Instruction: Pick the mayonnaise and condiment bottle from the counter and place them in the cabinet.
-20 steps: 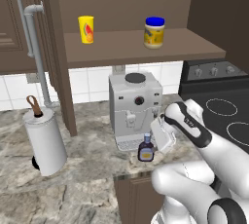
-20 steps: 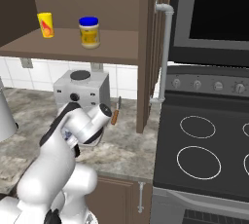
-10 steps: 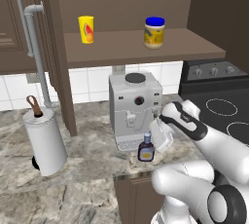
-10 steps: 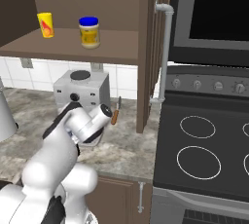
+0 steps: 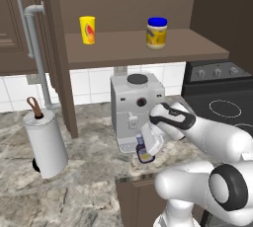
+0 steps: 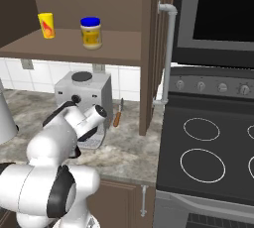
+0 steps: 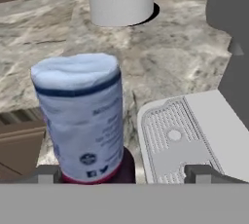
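Note:
The condiment bottle [image 7: 82, 116] leans to the left on the counter [image 5: 84, 184], just in front of the coffee machine. Seen from the hand, its pale cap and white label loom close, between the two fingertips [image 7: 48, 173] and nearer the left one. My gripper [image 5: 148, 147] is lowered at the bottle's right side and leaves its cap in view; the jaws are open, with a gap on the right side. The mayonnaise [image 5: 156, 32], a yellow jar with a blue lid, stands on the shelf of the cabinet [image 5: 192, 48]; from the right it is the jar [image 6: 91, 32].
A grey coffee machine [image 5: 136, 105] stands right behind the bottle, its drip tray [image 7: 180, 138] beside it. A yellow cup [image 5: 87, 29] shares the shelf. A paper towel roll [image 5: 45, 142] stands left, the stove [image 5: 227, 110] right. An orange-handled utensil [image 6: 118, 115] leans by the cabinet side.
The hand has come down and slightly left to the condiment bottle, now hiding part of its right side. The bottle has tipped to the left; the jar and cup have not moved.

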